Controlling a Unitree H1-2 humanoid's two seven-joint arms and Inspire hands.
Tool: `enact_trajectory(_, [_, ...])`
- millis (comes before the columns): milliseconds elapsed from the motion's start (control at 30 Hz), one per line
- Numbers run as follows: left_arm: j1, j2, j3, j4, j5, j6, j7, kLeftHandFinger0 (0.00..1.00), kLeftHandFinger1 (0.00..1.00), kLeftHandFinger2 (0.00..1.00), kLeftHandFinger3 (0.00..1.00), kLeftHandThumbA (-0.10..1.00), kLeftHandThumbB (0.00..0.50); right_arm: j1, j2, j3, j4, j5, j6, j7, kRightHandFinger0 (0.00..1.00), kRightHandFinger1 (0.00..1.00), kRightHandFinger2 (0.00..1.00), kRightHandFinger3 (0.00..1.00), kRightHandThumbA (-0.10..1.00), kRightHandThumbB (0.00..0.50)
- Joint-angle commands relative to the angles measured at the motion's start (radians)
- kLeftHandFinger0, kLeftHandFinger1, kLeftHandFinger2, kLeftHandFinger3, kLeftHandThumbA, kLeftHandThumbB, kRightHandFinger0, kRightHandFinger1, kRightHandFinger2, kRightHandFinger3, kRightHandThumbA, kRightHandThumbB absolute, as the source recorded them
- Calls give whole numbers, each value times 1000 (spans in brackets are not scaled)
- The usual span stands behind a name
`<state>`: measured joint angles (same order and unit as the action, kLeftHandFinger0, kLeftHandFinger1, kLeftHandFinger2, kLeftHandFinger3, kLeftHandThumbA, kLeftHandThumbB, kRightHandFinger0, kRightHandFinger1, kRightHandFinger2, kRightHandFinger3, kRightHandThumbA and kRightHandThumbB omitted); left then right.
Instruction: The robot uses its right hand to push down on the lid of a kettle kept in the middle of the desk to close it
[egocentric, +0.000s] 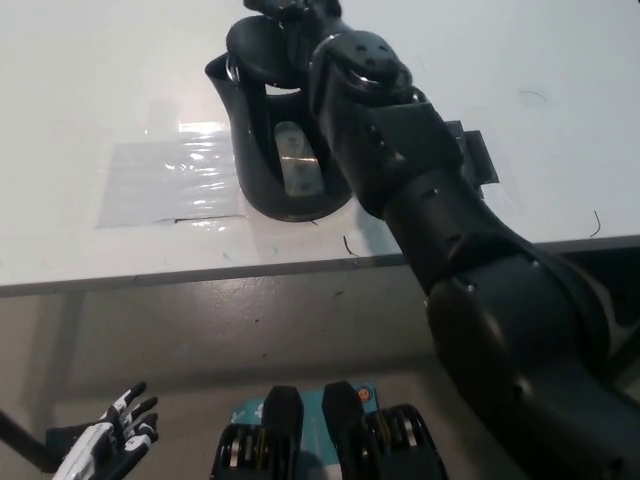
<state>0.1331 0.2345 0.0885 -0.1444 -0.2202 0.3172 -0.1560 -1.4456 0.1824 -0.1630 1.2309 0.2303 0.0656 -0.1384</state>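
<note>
The black kettle (268, 150) stands on the white desk (90, 90), its spout to the left. Its lid (262, 45) now lies over the opening. My black right hand (292, 10) sits on the lid's back part at the picture's top edge, partly cut off. The right arm runs from the bottom right across the kettle and hides its handle. My white left hand (115, 443) rests open at the lower left, below the desk's edge.
A clear shiny patch of tape (170, 182) lies on the desk left of the kettle. A dark patch (478, 152) shows just right of the arm. The desk's front edge (200, 272) crosses the picture.
</note>
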Motion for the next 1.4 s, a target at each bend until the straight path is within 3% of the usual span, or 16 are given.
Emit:
enact_trajectory(0, [-12,21,-5,-23,0,-6,-25,1000,1000,1000,1000,387,0,-124,-5,13,13,-26,-86,-14,881,962,1000,1000,160,73])
enact_trajectory(267, [-13,27,-19,-30,15,-3,-19,995,1000,1000,1000,388,0,-129,-1,3,49,-20,-100,-20,895,959,1000,1000,133,71])
enact_trajectory(333, [-14,25,-17,-35,12,-2,-16,992,1000,1000,1000,387,0,-120,5,16,59,-35,-121,-25,828,920,1000,1000,137,82])
enact_trajectory(467, [-28,25,-14,-44,-1,17,-20,1000,1000,1000,1000,377,0,-100,3,34,65,-54,-142,-26,797,882,1000,1000,140,75])
enact_trajectory(567, [-25,30,-19,-49,5,16,-24,1000,1000,1000,1000,411,0,-39,-7,101,71,-117,-184,-20,853,904,1000,1000,152,71])
enact_trajectory(667, [-17,37,-19,-52,6,2,-28,1000,1000,1000,1000,446,0,52,-4,139,73,-139,-242,-23,883,981,1000,1000,230,73])
enact_trajectory(700, [-17,37,-18,-55,3,12,-26,1000,1000,1000,1000,449,0,116,9,120,90,-113,-264,-16,914,979,1000,1000,359,79])
enact_trajectory(767, [-19,44,-20,-55,-2,12,-34,1000,1000,1000,1000,450,0,153,16,107,99,-100,-270,-25,928,972,1000,1000,413,91])
enact_trajectory(833, [-24,38,-27,-47,-1,10,-33,1000,1000,1000,1000,451,0,213,20,122,112,-120,-304,-36,962,998,1000,1000,503,67])
enact_trajectory(867, [-22,36,-26,-50,0,13,-28,1000,1000,1000,1000,449,0,240,24,132,119,-133,-312,-46,969,1000,1000,1000,510,33])
enact_trajectory(967, [-23,37,-25,-51,5,12,-22,1000,1000,1000,1000,445,0,275,26,143,138,-146,-324,-58,932,1000,1000,1000,491,24])
enact_trajectory(1367, [-23,44,-33,-48,19,5,-24,1000,1000,1000,1000,451,0,270,10,147,136,-162,-333,-37,968,1000,1000,1000,544,26])
